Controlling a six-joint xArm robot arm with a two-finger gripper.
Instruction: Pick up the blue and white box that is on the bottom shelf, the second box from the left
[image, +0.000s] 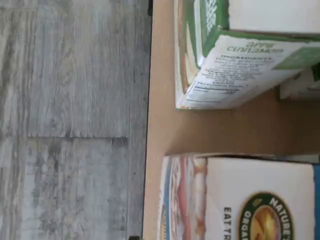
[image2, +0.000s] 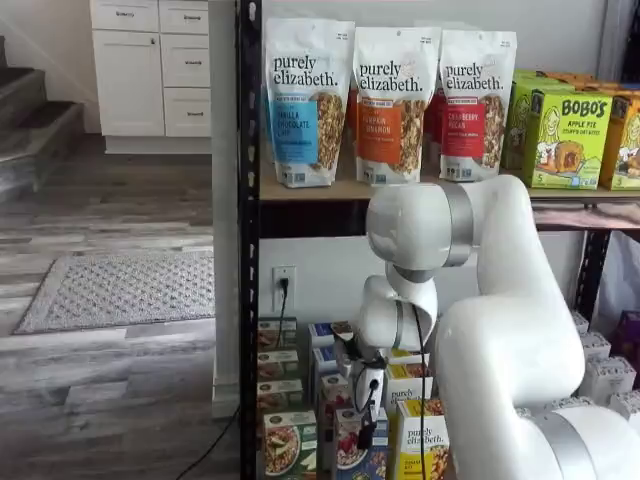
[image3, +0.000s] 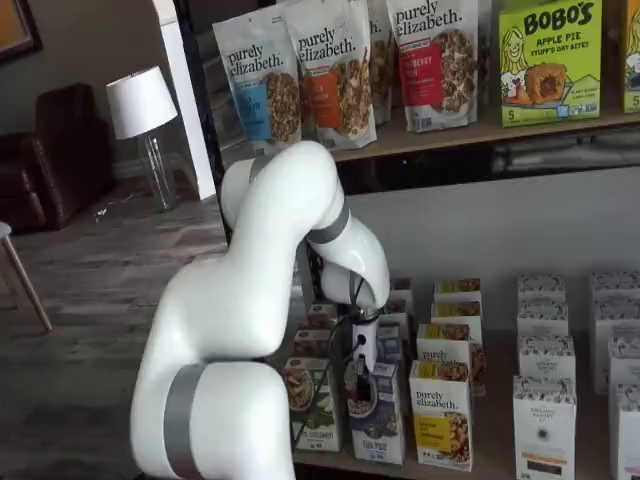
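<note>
The blue and white box (image3: 378, 425) stands upright at the front of the bottom shelf (image3: 495, 468), between a green-fronted box (image3: 314, 402) and a yellow-fronted box (image3: 442, 412). In both shelf views my gripper (image3: 358, 388) hangs just above and in front of its top, open, with nothing between the fingers. The other shelf view shows the box (image2: 349, 452) partly behind my gripper (image2: 366, 432). The wrist view looks down on the box's white top (image: 250, 195) with a blue edge, and on the green box (image: 240, 60) beside it.
More rows of small boxes (image3: 545, 400) fill the bottom shelf behind and to the right. Granola bags (image2: 383, 100) and green boxes (image2: 560, 130) stand on the upper tier. A black rack post (image2: 248, 250) rises at the left. Grey plank floor (image: 75, 120) lies before the shelf edge.
</note>
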